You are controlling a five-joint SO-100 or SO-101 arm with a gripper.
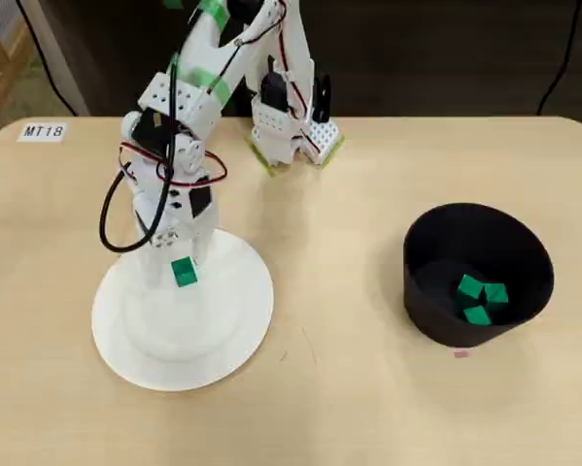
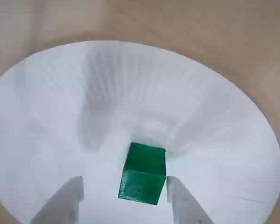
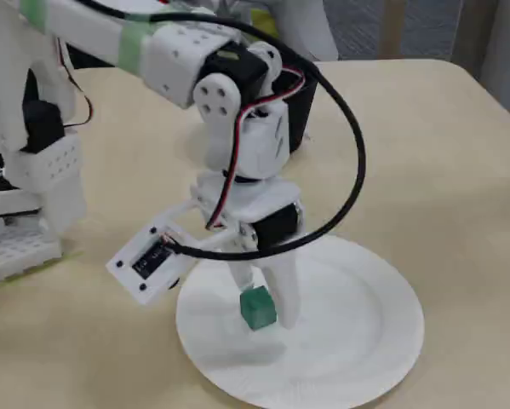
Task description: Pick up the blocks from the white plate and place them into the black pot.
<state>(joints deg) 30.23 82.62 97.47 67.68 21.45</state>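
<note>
1. The gripper (image 2: 123, 196) was positioned over the white plate (image 1: 222, 335), with one green block (image 2: 143, 173) between its two fingers.
2. In the wrist view, the right finger (image 2: 179, 198) was seen just beside the block, while a clear gap was left between the block and the left finger (image 2: 67, 198); the jaws were therefore parted and not clamped on the block.
3. In the fixed view, the block (image 3: 258, 308) was seen beside the lower finger (image 3: 284, 294), low over the plate (image 3: 365, 341); whether it rested on the plate could not be told.
4. The black pot (image 1: 436, 311) was seen to the right in the overhead view, well apart from the plate.
5. Three green blocks (image 1: 480, 299) were lying close together on the pot's floor.
</note>
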